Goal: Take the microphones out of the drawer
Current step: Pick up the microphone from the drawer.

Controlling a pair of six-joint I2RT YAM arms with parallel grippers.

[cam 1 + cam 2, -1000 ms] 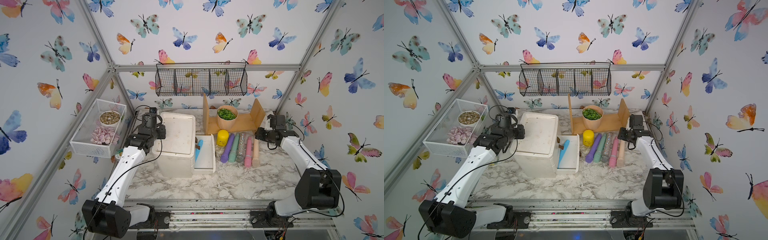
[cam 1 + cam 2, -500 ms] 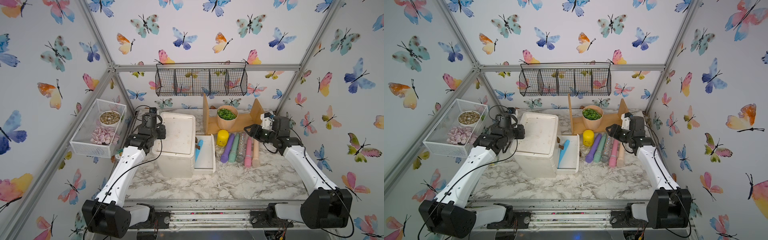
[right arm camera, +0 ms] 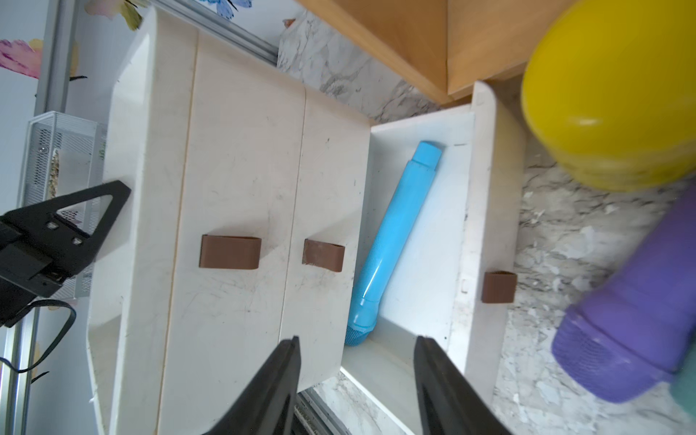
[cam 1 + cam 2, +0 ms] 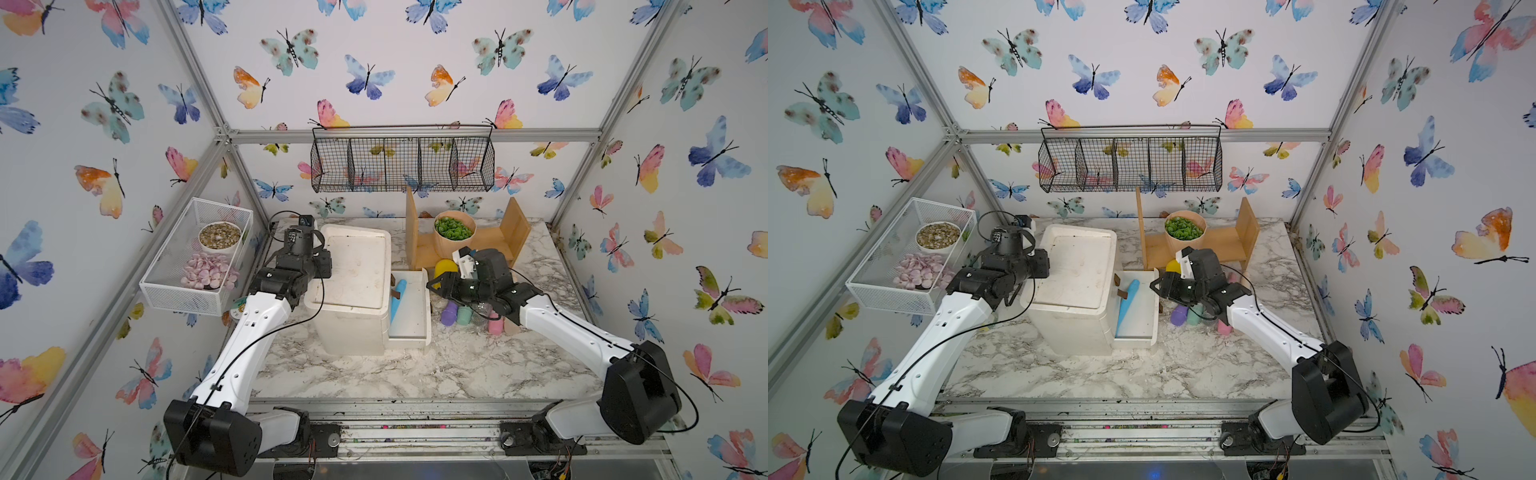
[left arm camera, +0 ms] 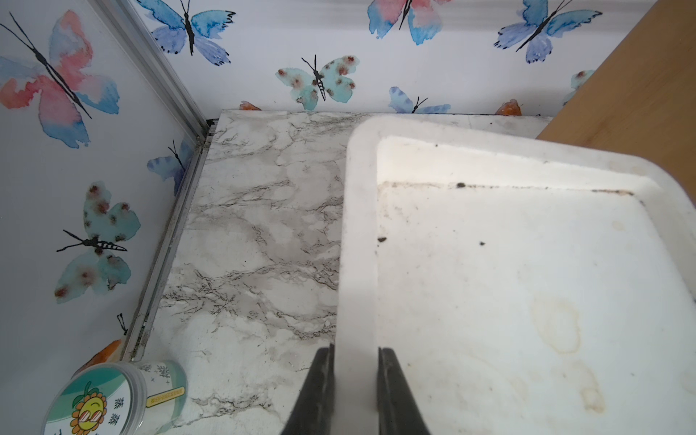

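Observation:
The blue microphone (image 4: 398,301) (image 4: 1127,305) (image 3: 391,241) lies lengthwise in the pulled-out bottom drawer (image 4: 426,307) (image 4: 1155,309) (image 3: 489,188) of the white drawer unit (image 4: 353,266) (image 5: 489,282). My right gripper (image 4: 432,284) (image 4: 1154,286) (image 3: 356,341) is open and empty. It hovers at the drawer's right side, above the row of microphones on the table. My left gripper (image 4: 321,269) (image 4: 1040,266) (image 5: 356,350) is shut on the left rim of the unit's top.
Purple (image 4: 449,313) (image 3: 632,331), green, pink and beige (image 4: 444,268) microphones lie right of the drawer, under my right arm. Behind them a wooden stand holds a bowl of greens (image 4: 455,232). A wire basket (image 4: 401,160) hangs on the back wall. A mesh tray (image 4: 195,257) is on the left wall, with a jar (image 5: 113,399) under it.
My right arm has swung left from the table's right side, over the row of microphones, to the drawer's edge. The left arm and the blue microphone have not moved.

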